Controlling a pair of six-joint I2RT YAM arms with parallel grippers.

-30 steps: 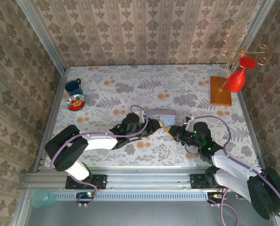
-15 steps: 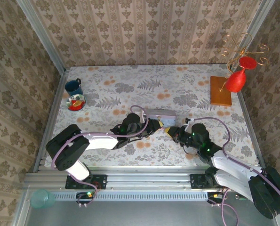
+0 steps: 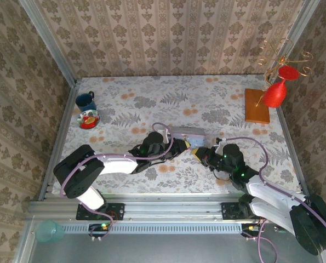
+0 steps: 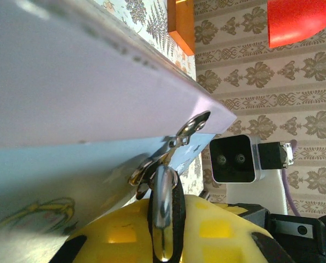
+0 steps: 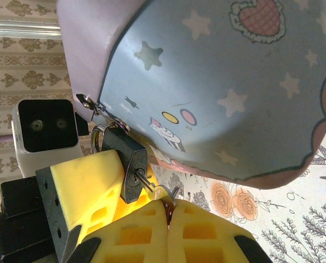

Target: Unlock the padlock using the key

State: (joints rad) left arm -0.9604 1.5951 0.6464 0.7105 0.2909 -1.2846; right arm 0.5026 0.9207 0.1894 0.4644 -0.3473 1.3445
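The small dark padlock [image 5: 130, 164] hangs by its thin shackle [image 4: 164, 205] from the hasp [image 4: 193, 125] of a pastel cartoon tin box [image 5: 217, 82]. My left gripper [image 4: 165, 222] is shut on the padlock, its yellow pads on both sides of the body. The slim metal key [image 5: 150, 185] has its tip in the keyhole at the padlock's bottom. My right gripper [image 5: 169, 216] is shut on the key's head. In the top view both grippers, left [image 3: 186, 146] and right [image 3: 199, 153], meet at the box's [image 3: 187, 132] front edge.
A blue mug [image 3: 86, 101] and a small bowl [image 3: 89, 119] stand at the far left. A wooden base [image 3: 257, 106] with a wire stand and a red glass [image 3: 274, 94] stands at the far right. Patterned walls close in the flowered table [image 3: 152, 104].
My right gripper has held still with the key. The left arm and the box have held still.
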